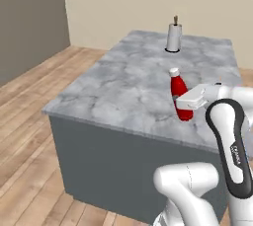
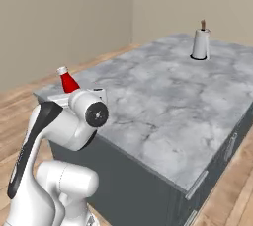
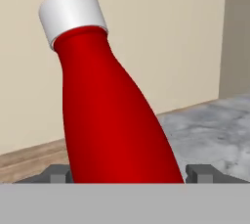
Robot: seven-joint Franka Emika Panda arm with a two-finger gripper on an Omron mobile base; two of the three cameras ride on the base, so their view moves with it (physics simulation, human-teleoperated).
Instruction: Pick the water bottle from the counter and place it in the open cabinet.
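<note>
The red water bottle (image 1: 179,91) with its white cap is held slightly tilted in the air above the front of the marble counter (image 1: 128,82). My gripper (image 1: 190,102) reaches in from the right at the bottle's lower body. In the hand view the water bottle (image 3: 114,120) leans to the left between my two fingertips (image 3: 58,174), which press against its sides; my gripper (image 3: 128,173) is shut on it. From the right base view the bottle's cap and neck (image 2: 65,79) rise just above my arm. The open cabinet is out of view.
A white paper-towel roll on a holder (image 1: 174,36) stands at the far end of the counter. Wooden floor surrounds the island, with beige walls behind. Drawer handles (image 2: 196,184) run along the counter's right side.
</note>
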